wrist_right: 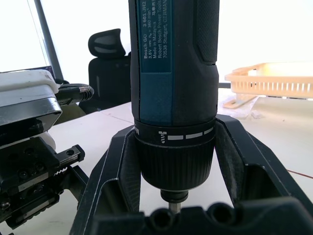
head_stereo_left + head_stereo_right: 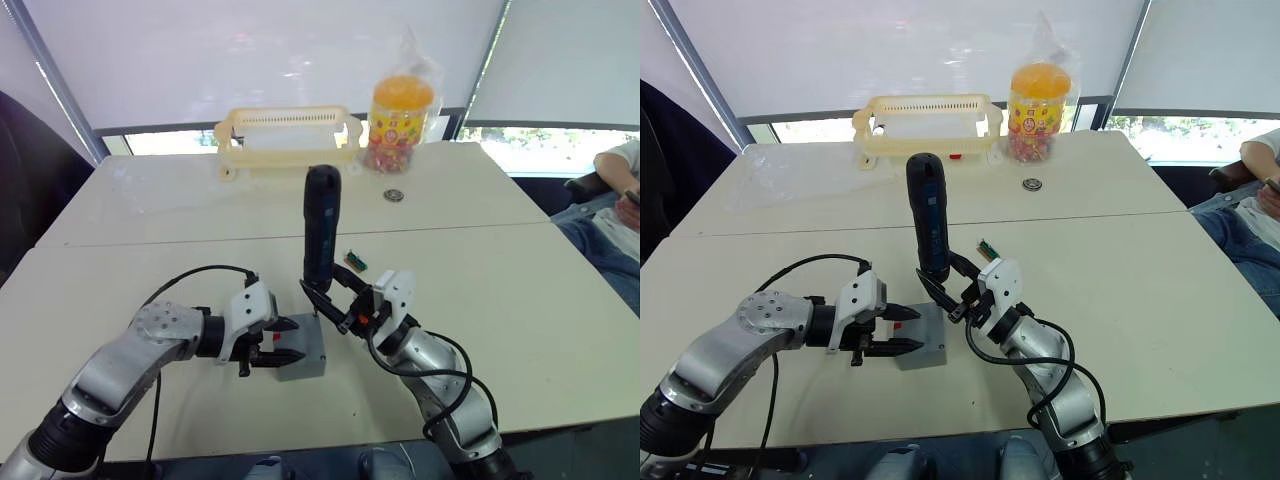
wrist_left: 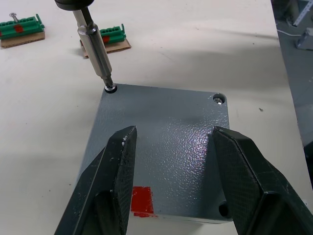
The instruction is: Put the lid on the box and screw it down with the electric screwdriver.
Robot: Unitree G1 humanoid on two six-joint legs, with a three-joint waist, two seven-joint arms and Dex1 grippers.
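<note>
Long black pen-style electric screwdriver (image 2: 321,225) stands upright, our right gripper (image 2: 335,300) jaws clamped around it, bit seated in corner screw of flat grey plastic lid (image 3: 161,147); left gripper (image 3: 171,147) jaws apart over lid.

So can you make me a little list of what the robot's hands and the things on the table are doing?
lid: on the box, bit tip of the electric screwdriver at one corner screw
lid: grey, red mark near one edge
right gripper: shut on the screwdriver, held upright
left gripper: open, one finger each side over the lid
behind: cream basket, orange-lidded jar
table: cream
</note>
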